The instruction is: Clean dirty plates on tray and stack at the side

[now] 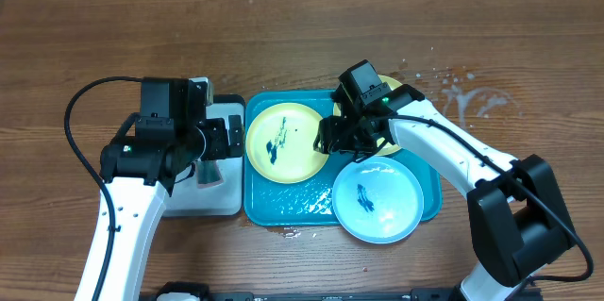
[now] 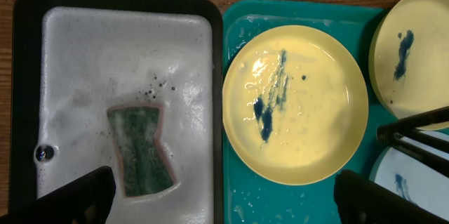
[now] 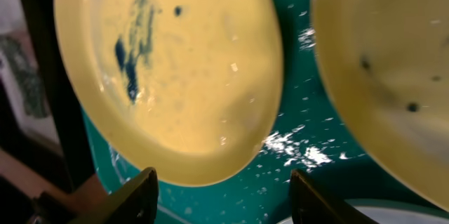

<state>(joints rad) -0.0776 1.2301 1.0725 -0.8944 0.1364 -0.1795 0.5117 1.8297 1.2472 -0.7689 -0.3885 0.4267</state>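
The turquoise tray (image 1: 257, 209) holds three plates. A yellow-green plate (image 1: 283, 141) with a dark blue smear lies at its left. A second yellow-green plate (image 1: 394, 89) lies at the back right, mostly under my right arm. A pale blue plate (image 1: 379, 203) with a smear lies at the front right. My right gripper (image 1: 332, 139) is open and empty, low over the tray between the two yellow-green plates (image 3: 168, 69) (image 3: 386, 69). My left gripper (image 1: 229, 138) is open and empty above the seam between the two trays; the left plate shows in its view (image 2: 295, 104).
A black-rimmed white tray (image 1: 193, 205) with soapy water stands left of the turquoise tray. A green sponge (image 2: 140, 150) lies in it. Water drops mark the wood table (image 1: 472, 98) at the back right.
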